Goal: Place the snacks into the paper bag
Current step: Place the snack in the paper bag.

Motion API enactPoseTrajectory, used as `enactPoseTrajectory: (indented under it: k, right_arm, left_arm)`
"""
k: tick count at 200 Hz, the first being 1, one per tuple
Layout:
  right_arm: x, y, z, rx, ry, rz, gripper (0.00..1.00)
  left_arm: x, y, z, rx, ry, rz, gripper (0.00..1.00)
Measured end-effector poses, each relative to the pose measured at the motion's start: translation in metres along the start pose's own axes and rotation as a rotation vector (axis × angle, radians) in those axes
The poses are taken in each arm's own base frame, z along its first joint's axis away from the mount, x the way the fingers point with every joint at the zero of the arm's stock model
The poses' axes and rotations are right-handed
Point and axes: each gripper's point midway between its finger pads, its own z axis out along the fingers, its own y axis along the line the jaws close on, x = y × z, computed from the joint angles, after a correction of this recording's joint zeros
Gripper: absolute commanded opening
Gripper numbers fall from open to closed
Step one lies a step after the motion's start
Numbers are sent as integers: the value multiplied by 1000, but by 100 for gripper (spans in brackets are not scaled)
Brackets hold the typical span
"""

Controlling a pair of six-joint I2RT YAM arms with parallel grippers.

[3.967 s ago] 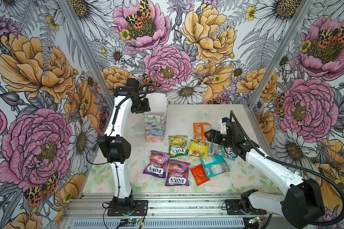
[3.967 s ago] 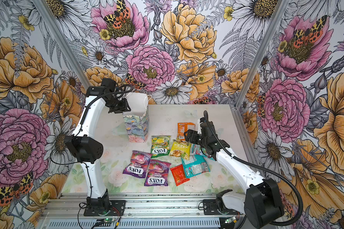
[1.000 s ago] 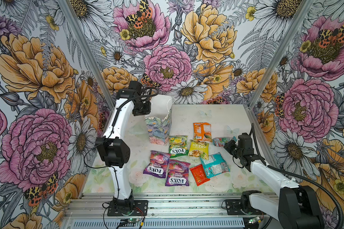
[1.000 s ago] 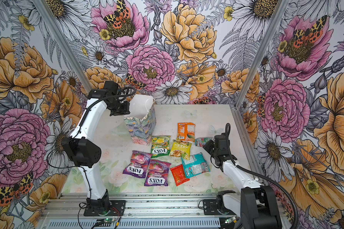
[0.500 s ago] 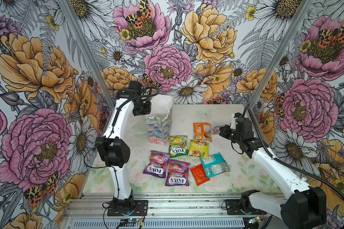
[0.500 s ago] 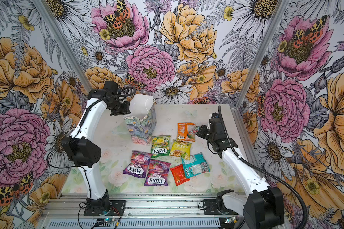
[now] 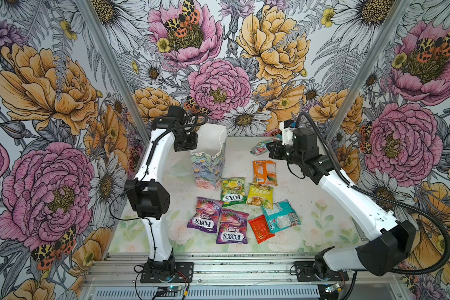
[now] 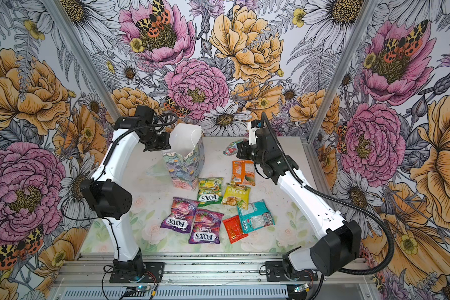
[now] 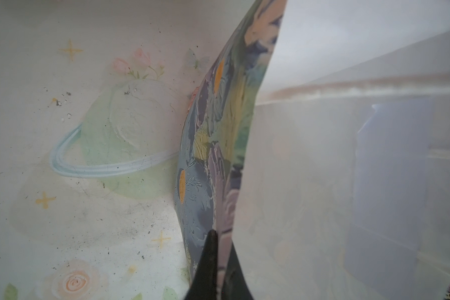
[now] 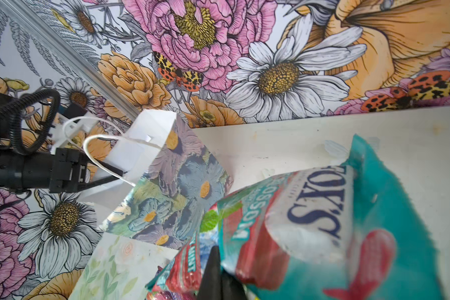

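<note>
The paper bag (image 7: 209, 166) stands upright at the back of the table, tilted a little, mouth open. My left gripper (image 7: 194, 146) is shut on the bag's left rim; the left wrist view shows the gripper (image 9: 220, 246) pinching the wall of the bag (image 9: 218, 130). My right gripper (image 7: 269, 150) is shut on a teal FOX'S packet (image 7: 260, 149), held in the air to the right of the bag; the packet (image 10: 322, 220) fills the lower right of the right wrist view. On the table lie orange (image 7: 264, 172), green (image 7: 233, 193), yellow (image 7: 260, 196), two purple (image 7: 205, 218), red (image 7: 261, 228) and teal (image 7: 281, 215) snacks.
Flower-printed walls close in the table (image 7: 322, 207) at the back and on both sides. An aluminium rail (image 7: 244, 267) with both arm bases runs along the front edge. The left arm's elbow (image 7: 148, 200) hangs over the table's left side.
My right arm has risen from the table's right edge with the teal packet and swung back and left toward the bag. The left gripper has shut on the bag's rim, and the bag has shifted a little to the right.
</note>
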Motion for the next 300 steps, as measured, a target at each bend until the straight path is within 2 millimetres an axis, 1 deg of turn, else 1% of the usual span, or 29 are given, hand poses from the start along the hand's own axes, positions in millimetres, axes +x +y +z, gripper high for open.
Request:
enactPoseTrajectory:
  k: [27, 65, 99, 130, 155, 170, 199, 205, 216, 228, 277, 300]
  right_arm:
    - [-23, 18, 18, -40, -18, -39, 0]
    - [-49, 31, 42, -71, -41, -78, 0]
    - [-76, 44, 52, -97, -86, -114, 0]
    - [-107, 60, 59, -131, -153, -147, 0]
    - [-124, 76, 70, -174, -188, -167, 0]
    - [-129, 87, 79, -205, -198, -185, 0]
    - [-124, 115, 98, -273, -186, -233, 0]
    - [-119, 121, 103, -288, -176, -243, 0]
    - [-113, 129, 107, -309, -162, -251, 0]
    - [-102, 137, 113, -328, -133, -261, 0]
    - [-64, 153, 121, -371, -29, -305, 0]
    - [-43, 147, 128, -362, 34, -313, 0]
  left_arm:
    - [0, -2, 0, 8, 2, 0, 0]
    - [1, -4, 0, 16, 3, 2, 0]
    - [1, -6, 1, 21, 5, 7, 0]
    - [1, -7, 1, 26, 6, 8, 0]
    - [2, -9, 1, 37, 7, 8, 0]
    - [2, -10, 0, 43, 8, 10, 0]
    - [2, -11, 0, 51, 9, 10, 0]
    - [2, -12, 1, 51, 10, 11, 0]
    - [2, -12, 0, 54, 10, 12, 0]
    - [2, -13, 1, 58, 11, 12, 0]
    - [2, -14, 0, 64, 8, 13, 0]
    - [2, -14, 0, 64, 8, 13, 0]
